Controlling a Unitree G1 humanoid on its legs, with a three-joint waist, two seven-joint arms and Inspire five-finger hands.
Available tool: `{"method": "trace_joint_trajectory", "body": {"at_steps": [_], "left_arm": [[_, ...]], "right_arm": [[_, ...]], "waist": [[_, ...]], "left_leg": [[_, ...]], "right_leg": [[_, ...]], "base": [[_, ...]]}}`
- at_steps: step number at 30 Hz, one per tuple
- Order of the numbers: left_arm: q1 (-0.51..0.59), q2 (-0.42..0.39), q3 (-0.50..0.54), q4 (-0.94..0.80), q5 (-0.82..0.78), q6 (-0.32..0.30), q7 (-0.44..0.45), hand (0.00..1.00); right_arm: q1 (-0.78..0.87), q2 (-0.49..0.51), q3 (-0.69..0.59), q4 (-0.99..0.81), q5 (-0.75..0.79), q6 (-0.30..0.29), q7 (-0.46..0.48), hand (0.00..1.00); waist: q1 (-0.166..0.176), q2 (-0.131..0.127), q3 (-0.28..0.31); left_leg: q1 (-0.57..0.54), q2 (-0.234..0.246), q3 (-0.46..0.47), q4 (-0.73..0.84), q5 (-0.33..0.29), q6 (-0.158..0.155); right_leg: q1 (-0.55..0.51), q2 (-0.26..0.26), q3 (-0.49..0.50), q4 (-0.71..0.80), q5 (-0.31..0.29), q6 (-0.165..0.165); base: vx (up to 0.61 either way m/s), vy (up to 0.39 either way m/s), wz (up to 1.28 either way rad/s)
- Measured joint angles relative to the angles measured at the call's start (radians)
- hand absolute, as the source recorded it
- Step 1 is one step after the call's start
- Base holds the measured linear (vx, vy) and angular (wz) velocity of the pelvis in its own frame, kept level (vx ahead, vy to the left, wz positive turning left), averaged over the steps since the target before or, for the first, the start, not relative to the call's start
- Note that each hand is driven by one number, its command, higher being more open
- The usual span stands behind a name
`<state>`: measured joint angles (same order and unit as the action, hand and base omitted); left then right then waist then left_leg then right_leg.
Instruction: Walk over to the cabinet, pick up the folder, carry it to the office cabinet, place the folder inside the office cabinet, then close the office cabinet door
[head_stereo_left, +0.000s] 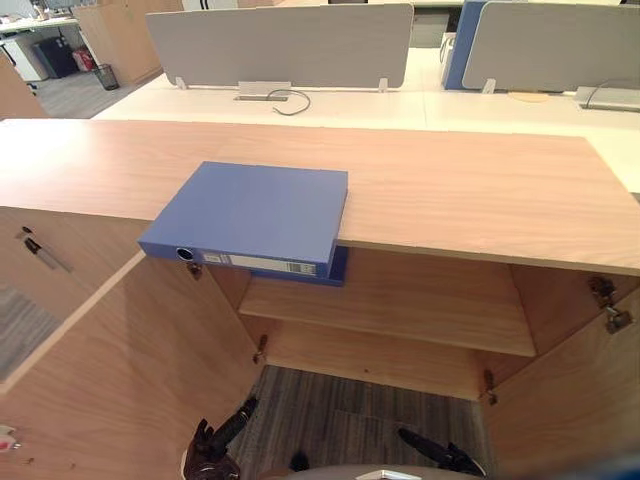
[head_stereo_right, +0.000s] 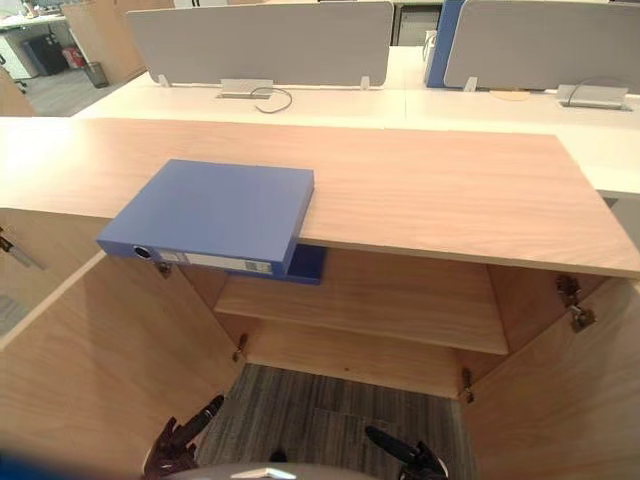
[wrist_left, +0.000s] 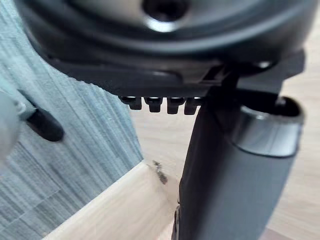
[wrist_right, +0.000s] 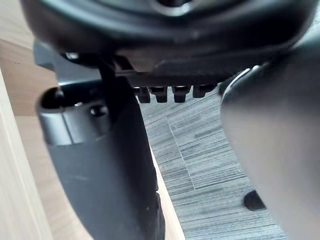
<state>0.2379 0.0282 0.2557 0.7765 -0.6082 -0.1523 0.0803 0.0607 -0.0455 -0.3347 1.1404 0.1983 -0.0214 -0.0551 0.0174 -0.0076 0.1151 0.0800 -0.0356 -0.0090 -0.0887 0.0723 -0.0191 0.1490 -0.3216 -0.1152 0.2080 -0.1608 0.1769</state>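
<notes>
- Two doors of the cabinet (head_stereo_left: 470, 185) stood swung wide in the left eye view, the left door (head_stereo_left: 110, 380) and the right door (head_stereo_left: 580, 400), with one shelf (head_stereo_left: 400, 300) crossing the inside.
- One blue folder (head_stereo_left: 255, 212) lay flat on the cabinet's top, left of its middle. Its labelled spine faced the robot and hung out past the top's front edge. A darker blue strip (head_stereo_left: 338, 265) showed just under the folder's near right corner, and what it was could not be told.
- Both hands hung low in front of the cabinet over the grey carpet (head_stereo_left: 340, 410), well apart from the folder. The left hand (head_stereo_left: 212, 450) was near the left door and the right hand (head_stereo_left: 445, 458) near the right door.
- Behind the cabinet, white desks (head_stereo_left: 400, 105) carried grey screens (head_stereo_left: 280, 45) and a black cable (head_stereo_left: 290, 100).
- The right eye view gave the same layout, with the folder overhanging the cabinet's front edge above the open left side. Each hand reached out slack, with nothing in it.
- In the left wrist view, the left hand's fingers (wrist_left: 155, 104) sat in a loose row beside the thumb (wrist_left: 225, 190), released and grasping nothing. Carpet and a pale wood panel (wrist_left: 115, 210) of the cabinet lay past them.
- In the right wrist view, the right hand was likewise released and held nothing, with carpet and the cabinet's wood beyond it.
</notes>
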Motion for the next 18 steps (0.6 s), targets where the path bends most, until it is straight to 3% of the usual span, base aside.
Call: {"method": "trace_joint_trajectory", "body": {"at_steps": [4,8,11,15,18], "left_arm": [[0.065,-0.012,0.055,-0.181,-0.01,-0.003,0.005,1.0],[0.156,-0.056,0.115,-0.42,0.167,0.022,0.041,1.0],[0.209,-0.117,0.141,-0.624,0.339,0.042,0.07,1.0],[0.227,-0.13,0.17,-0.848,0.556,0.067,0.185,1.0],[0.228,-0.138,0.187,-1.012,0.73,0.093,0.342,1.0]], "right_arm": [[0.001,-0.01,0.0,-0.021,0.0,0.004,0.002,1.0],[0.0,-0.003,0.004,-0.044,0.0,0.014,0.002,1.0],[0.018,0.008,0.014,-0.063,0.0,0.02,-0.002,1.0],[0.041,0.022,0.063,-0.121,-0.001,0.023,-0.02,1.0],[0.051,0.037,0.089,-0.131,-0.002,0.025,-0.043,1.0]], "waist": [[0.006,0.015,0.003],[0.008,0.014,0.004],[0.028,0.007,0.001],[0.037,0.004,0.0],[0.047,-0.011,-0.006]], "left_leg": [[0.014,-0.021,0.019,-0.003,-0.007,0.01],[0.032,-0.023,0.03,-0.003,-0.007,0.01],[0.026,-0.005,0.031,0.002,-0.004,0.004],[0.004,0.034,0.028,-0.001,-0.001,-0.003],[-0.015,0.052,0.027,-0.002,0.002,-0.009]], "right_leg": [[-0.054,-0.026,0.042,0.113,-0.003,0.002],[-0.134,-0.036,0.054,0.271,-0.006,-0.03],[-0.129,-0.02,0.039,0.258,-0.01,-0.039],[-0.098,0.014,-0.016,0.183,-0.011,-0.038],[-0.071,0.03,-0.064,0.104,-0.026,-0.017]], "base": [[-0.04,0.136,-0.12],[-0.05,0.072,-0.08],[-0.06,-0.023,-0.02],[-0.08,-0.096,-0.01],[-0.09,-0.146,-0.02]]}}
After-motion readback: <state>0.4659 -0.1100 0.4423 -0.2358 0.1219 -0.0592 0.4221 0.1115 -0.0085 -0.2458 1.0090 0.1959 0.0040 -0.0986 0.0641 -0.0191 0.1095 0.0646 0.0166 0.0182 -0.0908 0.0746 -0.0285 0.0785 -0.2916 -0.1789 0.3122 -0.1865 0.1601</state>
